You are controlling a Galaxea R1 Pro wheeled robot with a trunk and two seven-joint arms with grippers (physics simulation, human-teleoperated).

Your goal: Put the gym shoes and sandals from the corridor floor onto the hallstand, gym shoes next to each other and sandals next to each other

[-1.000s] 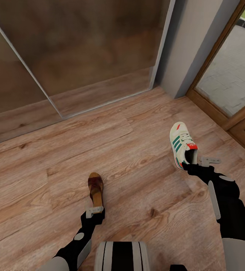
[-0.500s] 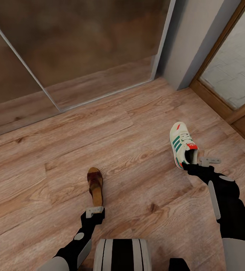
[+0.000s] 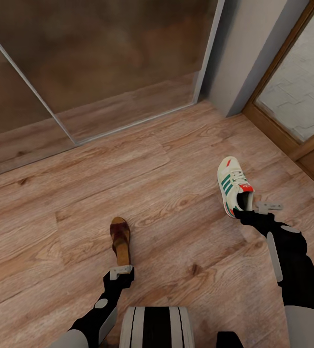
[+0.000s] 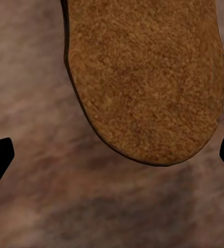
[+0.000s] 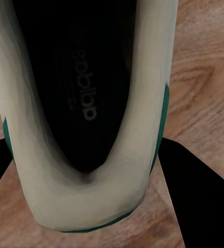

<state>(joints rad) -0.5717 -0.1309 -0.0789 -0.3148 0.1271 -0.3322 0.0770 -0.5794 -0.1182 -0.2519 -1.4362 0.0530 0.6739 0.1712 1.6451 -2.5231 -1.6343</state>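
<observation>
My right gripper (image 3: 248, 209) jaws clamp the sneaker's (image 3: 233, 185) heel; left gripper (image 3: 121, 270) jaws sit wide behind the sandal (image 3: 120, 238) heel. Only the sandal lies on the floor (image 3: 176, 193), glass panels (image 3: 104, 58) ahead.

The head camera looks steeply down over both arms at the corridor floor (image 3: 176, 159). The left wrist camera sits very close above the sandal (image 3: 121, 240) (image 4: 143, 77) heel; the right wrist camera hugs the gym shoe (image 3: 234, 185) (image 5: 86, 103) heel. Both shoes appear in the head view.
</observation>
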